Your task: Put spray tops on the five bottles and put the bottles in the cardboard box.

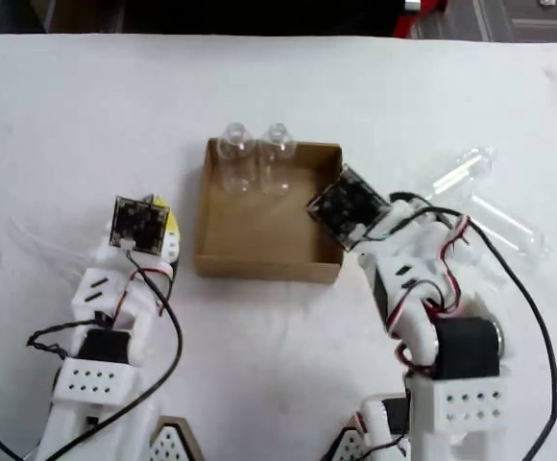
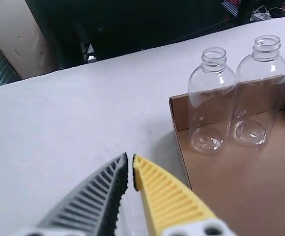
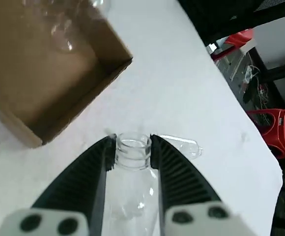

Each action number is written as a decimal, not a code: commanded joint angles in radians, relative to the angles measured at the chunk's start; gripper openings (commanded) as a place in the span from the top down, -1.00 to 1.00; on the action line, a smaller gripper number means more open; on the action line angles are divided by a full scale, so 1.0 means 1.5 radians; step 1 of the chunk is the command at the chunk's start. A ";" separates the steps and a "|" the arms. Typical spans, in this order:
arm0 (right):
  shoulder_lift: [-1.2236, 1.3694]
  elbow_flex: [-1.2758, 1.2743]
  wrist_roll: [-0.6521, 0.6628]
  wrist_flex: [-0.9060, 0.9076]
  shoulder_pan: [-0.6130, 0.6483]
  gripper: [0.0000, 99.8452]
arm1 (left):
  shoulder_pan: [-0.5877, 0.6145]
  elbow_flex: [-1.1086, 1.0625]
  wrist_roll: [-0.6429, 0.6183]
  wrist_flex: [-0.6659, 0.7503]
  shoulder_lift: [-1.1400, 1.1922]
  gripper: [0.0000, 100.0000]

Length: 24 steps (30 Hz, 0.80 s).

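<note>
"What has the right gripper (image 3: 131, 139) got hold of?"

"A clear bottle (image 3: 132, 153). The black fingers (image 3: 177, 172) press on either side of its neck, just under the open mouth, and they're parted only as wide as the neck. The bottle's body runs back between the fingers towards the wrist."

"Is it in the box (image 1: 264, 267)?"

"No, it's outside, just beside the right wall. From here I can't tell whether the bottle is resting on the table (image 1: 86, 115) or is held off it."

"And the left gripper (image 2: 130, 160)?"

"It's over the table left of the box, beside the middle of its left wall. It holds nothing. The grey finger (image 2: 100, 191) and the yellow finger (image 2: 162, 196) are pressed together, with only a thin seam between the tips."

"Is anything inside the box?"

"There are two bottles, one (image 2: 210, 105) beside the other (image 2: 260, 93). They stand upright on the box floor against the far wall, close together, with their mouths open. The rest of the floor is bare cardboard."

"Any bottles elsewhere?"

"Two more lie on their sides on the table to the right of the box, beyond the right arm. One (image 1: 461, 173) is farther back and the other (image 1: 509, 229) is nearer. They lie near each other at an angle, well apart from the box."
</note>
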<state>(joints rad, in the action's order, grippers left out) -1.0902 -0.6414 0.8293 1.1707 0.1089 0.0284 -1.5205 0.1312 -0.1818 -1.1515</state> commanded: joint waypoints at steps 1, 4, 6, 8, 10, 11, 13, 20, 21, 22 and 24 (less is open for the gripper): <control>-0.030 0.032 -0.082 -0.049 0.003 0.97 | -0.004 0.006 0.008 0.019 -0.011 0.95; -0.041 0.034 -0.158 -0.079 0.003 0.97 | -0.003 0.006 0.008 0.019 -0.011 0.95; -0.049 0.045 -0.232 -0.103 0.003 0.97 | -0.004 0.007 0.008 0.019 -0.011 0.95; -0.053 0.064 -0.316 -0.127 0.004 0.97 | -0.006 0.009 0.008 0.019 -0.011 0.95; -0.053 0.086 -0.399 -0.152 0.004 0.97 | -0.007 0.009 0.006 0.019 -0.011 0.95; -0.053 0.094 -0.436 -0.165 0.004 0.97 | -0.007 0.009 0.006 0.019 -0.012 0.95; -0.049 0.101 -0.494 -0.190 0.009 0.97 | -0.007 0.009 0.005 0.019 -0.012 0.95; -0.048 0.099 -0.520 -0.203 0.110 0.97 | -0.007 0.010 0.004 0.019 -0.012 0.95; -0.050 0.099 -0.520 -0.203 0.119 0.97 | -0.007 0.010 0.004 0.019 -0.012 0.95; -0.052 0.099 -0.520 -0.203 0.127 0.97 | -0.007 0.011 0.004 0.019 -0.012 0.95; -0.053 0.099 -0.520 -0.203 0.138 0.97 | -0.007 0.011 0.004 0.019 -0.012 0.95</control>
<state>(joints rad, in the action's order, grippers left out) -1.1592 -0.5370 0.0591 0.8945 0.2885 0.0284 -1.5205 0.1312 -0.1818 -1.1515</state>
